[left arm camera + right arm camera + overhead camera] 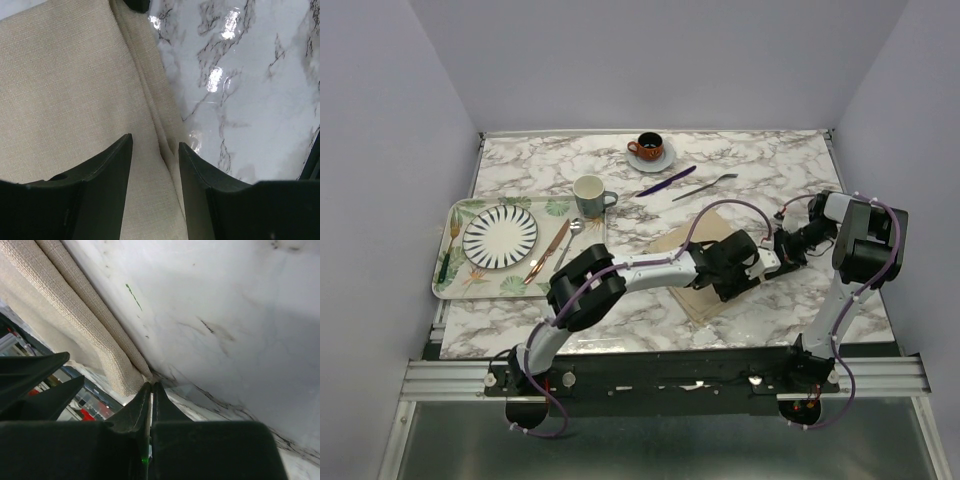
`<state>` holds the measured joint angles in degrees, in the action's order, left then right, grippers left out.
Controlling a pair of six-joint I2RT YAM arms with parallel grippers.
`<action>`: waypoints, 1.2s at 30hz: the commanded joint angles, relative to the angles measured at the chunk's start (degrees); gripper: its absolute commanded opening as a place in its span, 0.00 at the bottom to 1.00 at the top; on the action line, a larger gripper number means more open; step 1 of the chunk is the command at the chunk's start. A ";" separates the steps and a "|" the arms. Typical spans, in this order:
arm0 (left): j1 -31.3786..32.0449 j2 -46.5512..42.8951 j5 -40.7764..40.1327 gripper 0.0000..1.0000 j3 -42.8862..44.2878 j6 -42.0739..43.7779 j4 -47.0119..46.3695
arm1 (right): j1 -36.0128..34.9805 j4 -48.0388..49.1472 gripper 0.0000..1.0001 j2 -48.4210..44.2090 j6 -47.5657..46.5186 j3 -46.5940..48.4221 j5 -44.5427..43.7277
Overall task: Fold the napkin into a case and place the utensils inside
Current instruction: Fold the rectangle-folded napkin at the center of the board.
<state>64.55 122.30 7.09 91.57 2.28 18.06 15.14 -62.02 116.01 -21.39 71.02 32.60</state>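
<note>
The beige napkin (678, 240) lies folded on the marble table, right of centre, partly under my left arm. My left gripper (748, 272) hovers low over its right edge, open; in the left wrist view its fingers (120, 170) straddle the layered edge of the cloth (65, 90). My right gripper (772, 262) comes in from the right, and its jaws (151, 385) are pressed together at the corner of the napkin (75, 325). The purple knife (665, 181) and silver fork (705, 186) lie side by side behind the napkin.
A leaf-printed tray (455, 215) at the left holds a striped plate (500, 237), a copper knife (548, 250) and a small spoon (567, 243). A pale mug (592, 193) stands on its back right corner. An orange cup on a saucer (648, 148) sits at the back.
</note>
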 commanded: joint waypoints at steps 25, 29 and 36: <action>1.36 -0.04 -1.48 0.01 1.95 0.36 1.45 | 0.86 6.03 0.01 0.10 0.11 -3.17 -2.98; 1.36 -1.71 -0.07 0.00 1.51 -1.31 1.27 | 0.86 6.21 0.01 0.01 0.20 -3.26 -3.33; 1.45 -3.73 1.96 0.00 1.33 -2.11 1.36 | 0.86 6.38 0.01 0.18 0.56 -3.26 -3.51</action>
<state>65.73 122.45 5.72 93.06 1.41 19.46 15.77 -61.49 115.70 -19.90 69.32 33.56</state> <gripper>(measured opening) 0.009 0.013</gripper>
